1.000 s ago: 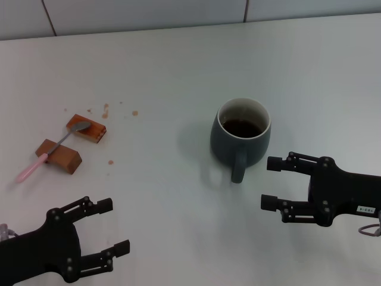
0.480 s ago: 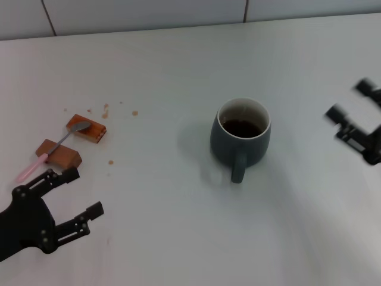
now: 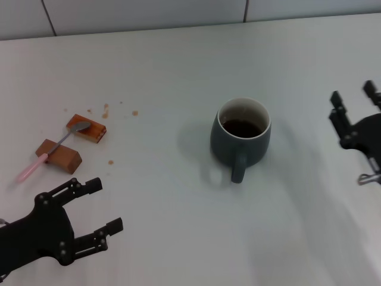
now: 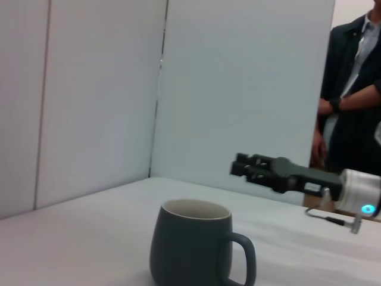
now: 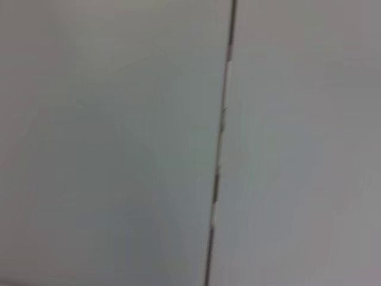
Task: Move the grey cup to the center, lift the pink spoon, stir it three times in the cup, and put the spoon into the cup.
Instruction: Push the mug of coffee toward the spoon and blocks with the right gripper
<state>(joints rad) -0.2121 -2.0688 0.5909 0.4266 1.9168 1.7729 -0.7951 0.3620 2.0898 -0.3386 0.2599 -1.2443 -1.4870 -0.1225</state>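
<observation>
The grey cup [image 3: 240, 138] stands upright near the table's middle, dark liquid inside, its handle [image 3: 238, 170] pointing toward me; it also shows in the left wrist view [image 4: 193, 244]. The pink spoon [image 3: 44, 154] lies at the left across two brown blocks [image 3: 87, 130], its silver bowl on the farther block, its pink handle end on the table. My left gripper [image 3: 106, 205] is open and empty, near the table's front left, below the spoon. My right gripper [image 3: 352, 95] is open and empty at the right edge, well clear of the cup; it shows far off in the left wrist view [image 4: 262, 170].
Small brown spots [image 3: 106, 110] lie on the white table [image 3: 178, 71] beyond the blocks. A tiled wall [image 3: 149, 12] runs along the back. A person [image 4: 351, 101] stands beyond the table in the left wrist view. The right wrist view shows only wall.
My right gripper has pulled away from beside the cup's handle to the right edge and turned. My left gripper swung left toward the spoon, then came back a little. Cup and spoon have not moved.
</observation>
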